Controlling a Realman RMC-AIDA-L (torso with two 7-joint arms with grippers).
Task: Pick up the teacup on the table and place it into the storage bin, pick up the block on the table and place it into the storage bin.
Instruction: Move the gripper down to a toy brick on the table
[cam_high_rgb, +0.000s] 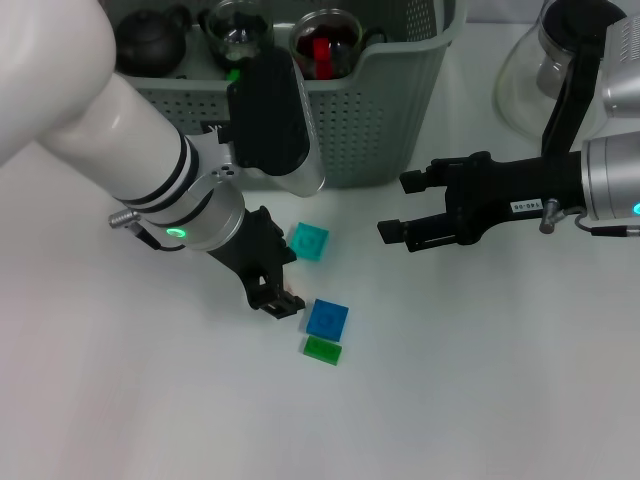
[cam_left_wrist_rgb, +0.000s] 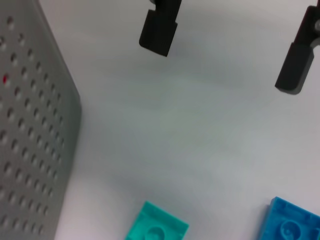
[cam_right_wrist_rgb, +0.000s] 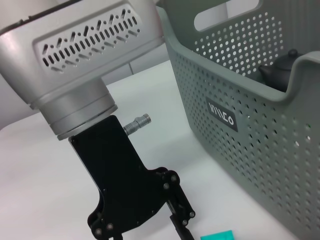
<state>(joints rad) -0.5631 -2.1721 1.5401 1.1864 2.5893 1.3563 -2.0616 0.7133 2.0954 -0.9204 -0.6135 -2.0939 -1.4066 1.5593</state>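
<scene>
while the left pincer (cam_high_rgb: 278, 297) hovers beside the blue block (cam_high_rgb: 327, 318), fingers unclear, right pincer (cam_high_rgb: 398, 208) spread near storage bin (cam_high_rgb: 380, 120)

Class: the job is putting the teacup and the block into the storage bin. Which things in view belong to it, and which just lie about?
Belong: storage bin, teal block, blue block, green block, left gripper, right gripper.

Lying about: glass pot beside the bin.

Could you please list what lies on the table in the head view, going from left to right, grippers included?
left gripper → teal block → green block → blue block → right gripper → glass pot.
</scene>
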